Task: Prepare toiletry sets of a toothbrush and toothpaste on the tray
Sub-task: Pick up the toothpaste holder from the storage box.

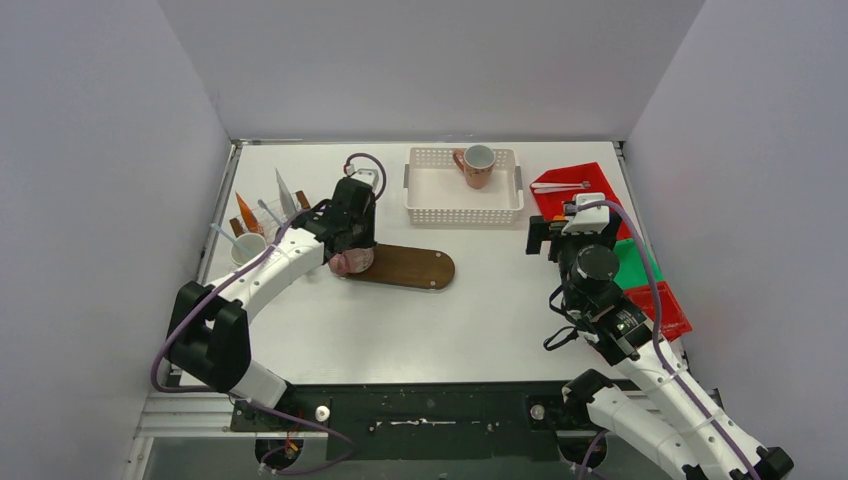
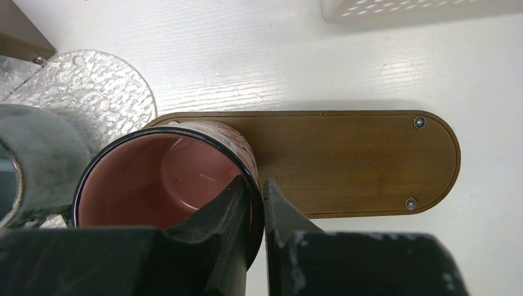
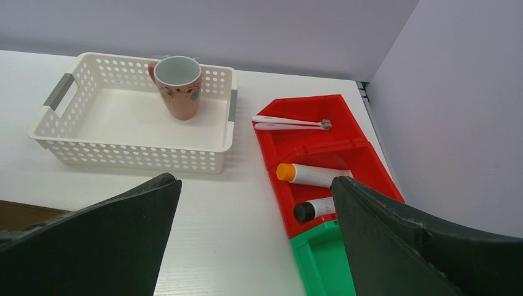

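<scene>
Pinching wall of pink-lined mug (image 2: 154,179), left hand (image 2: 258,188) clamped, mug's base hidden, right hand (image 3: 254,185) wide open, empty

Left arm stretched to centre-left, left gripper (image 2: 258,185) nipped onto a mug (image 2: 142,179) wall — right gripper (image 3: 254,182) spread wide at centre-right.

Plain pale walls (image 1: 430,60) enclose a white table (image 1: 480,320); lighting seems even.

White perforated basket (image 1: 437,198) at table's (image 1: 480,320) far edge; red bins (image 1: 603,177), green bin (image 1: 632,265) along right edge.
</scene>
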Available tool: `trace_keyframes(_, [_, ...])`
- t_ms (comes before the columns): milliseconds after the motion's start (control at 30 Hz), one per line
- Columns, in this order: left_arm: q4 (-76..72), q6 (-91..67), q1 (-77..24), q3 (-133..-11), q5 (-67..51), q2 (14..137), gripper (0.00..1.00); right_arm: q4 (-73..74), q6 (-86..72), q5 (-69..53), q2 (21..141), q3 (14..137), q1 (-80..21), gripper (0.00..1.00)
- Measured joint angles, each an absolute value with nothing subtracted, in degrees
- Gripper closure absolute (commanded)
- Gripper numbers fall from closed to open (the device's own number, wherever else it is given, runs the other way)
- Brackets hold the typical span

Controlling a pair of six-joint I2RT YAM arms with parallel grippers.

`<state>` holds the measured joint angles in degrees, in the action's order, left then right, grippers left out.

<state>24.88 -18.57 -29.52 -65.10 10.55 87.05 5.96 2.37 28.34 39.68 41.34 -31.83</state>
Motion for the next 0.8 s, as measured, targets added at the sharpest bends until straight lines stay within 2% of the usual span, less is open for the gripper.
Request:
trace_keyframes(333, [25.96,-21.06,-29.65,-66.39,12.29,88.03,0.91,5.98,2.31,28.67,39.68,41.34,-31.83,0.0])
trace_keyframes(800, [30.55,-21.85,-30.35,-68.95,13.06,88.92,0.55,6.11,2.17,28.75,39.68,41.34,-31.83,0.0])
